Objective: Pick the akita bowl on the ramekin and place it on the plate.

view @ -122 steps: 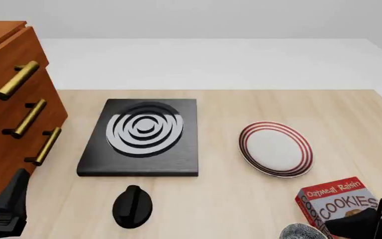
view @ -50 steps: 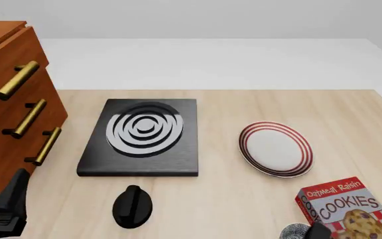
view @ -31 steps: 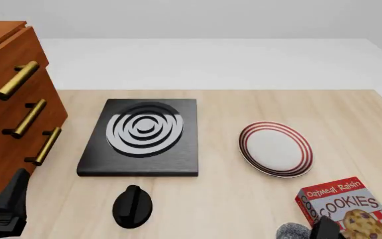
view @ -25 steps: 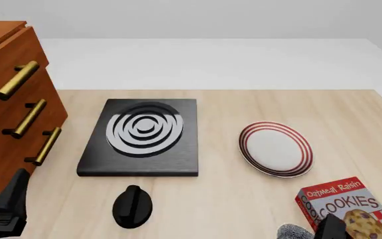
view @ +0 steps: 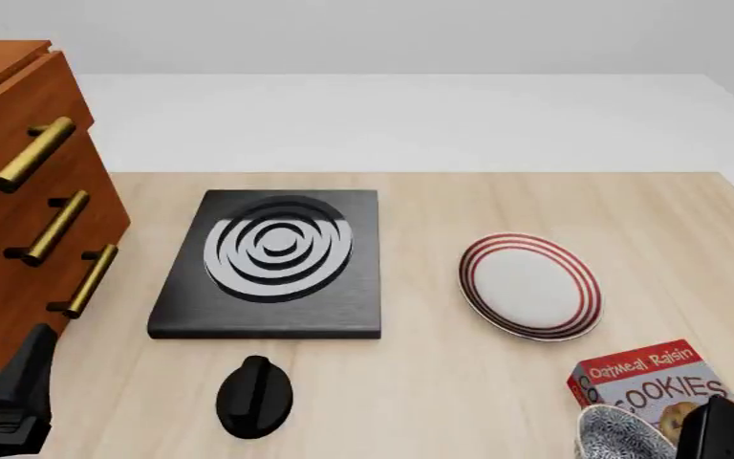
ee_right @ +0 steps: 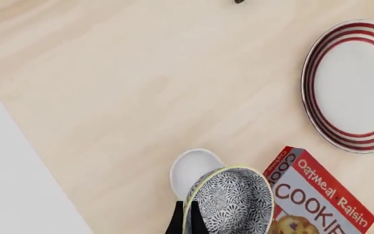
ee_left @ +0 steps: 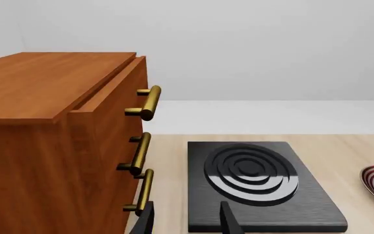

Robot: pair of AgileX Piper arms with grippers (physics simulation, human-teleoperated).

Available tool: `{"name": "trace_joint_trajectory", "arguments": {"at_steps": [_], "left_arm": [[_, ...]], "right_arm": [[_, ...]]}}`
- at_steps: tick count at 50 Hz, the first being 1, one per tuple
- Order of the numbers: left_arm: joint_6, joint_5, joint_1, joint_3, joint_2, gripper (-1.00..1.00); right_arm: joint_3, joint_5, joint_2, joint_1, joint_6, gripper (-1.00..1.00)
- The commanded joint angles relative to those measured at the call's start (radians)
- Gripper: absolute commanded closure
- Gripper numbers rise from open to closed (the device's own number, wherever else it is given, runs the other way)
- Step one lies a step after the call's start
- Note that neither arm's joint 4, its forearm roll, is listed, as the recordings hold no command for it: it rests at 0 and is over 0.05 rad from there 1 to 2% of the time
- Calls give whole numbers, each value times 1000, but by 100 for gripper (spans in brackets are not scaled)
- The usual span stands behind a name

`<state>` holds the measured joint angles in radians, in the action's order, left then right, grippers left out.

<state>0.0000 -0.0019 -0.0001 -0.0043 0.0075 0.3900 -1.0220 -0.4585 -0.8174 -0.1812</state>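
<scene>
One speckled bowl [ee_right: 233, 202], pinched by its rim in the right gripper [ee_right: 185, 220], hangs above one small white ramekin [ee_right: 192, 165]. One glossy round red-ringed plate [view: 529, 285] lies at the bowl's 11 o'clock in the front view. The left gripper [ee_left: 185, 222] is narrowly parted, empty.

Matte black arms, slim black jaws

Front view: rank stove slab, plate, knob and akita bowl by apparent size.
1. Black stove slab, largest.
2. Plate.
3. Black knob and akita bowl: unsure. The bowl is cut off by the frame edge and sits nearer the camera, so no ranking between them.
</scene>
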Motion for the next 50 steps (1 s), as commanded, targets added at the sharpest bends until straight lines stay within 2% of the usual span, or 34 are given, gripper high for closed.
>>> {"name": "trace_joint_trajectory", "arguments": {"at_steps": [1, 6, 14, 20, 27, 33, 45, 50], "left_arm": [[0, 0, 0, 0, 0, -100], [0, 0, 0, 0, 0, -100], [0, 0, 0, 0, 0, -100], [0, 0, 0, 0, 0, -100], [0, 0, 0, 0, 0, -100], [0, 0, 0, 0, 0, -100], [0, 0, 0, 0, 0, -100], [0, 0, 0, 0, 0, -100]], "right_arm": [[90, -149, 93, 86, -99, 100], [130, -191, 112, 123, -151, 100], [157, -195, 114, 153, -176, 100], [194, -196, 116, 221, -243, 100], [223, -195, 93, 244, -259, 100], [244, -135, 28, 257, -262, 100], [305, 82, -200, 284, -287, 100], [346, 146, -292, 283, -270, 100]]}}
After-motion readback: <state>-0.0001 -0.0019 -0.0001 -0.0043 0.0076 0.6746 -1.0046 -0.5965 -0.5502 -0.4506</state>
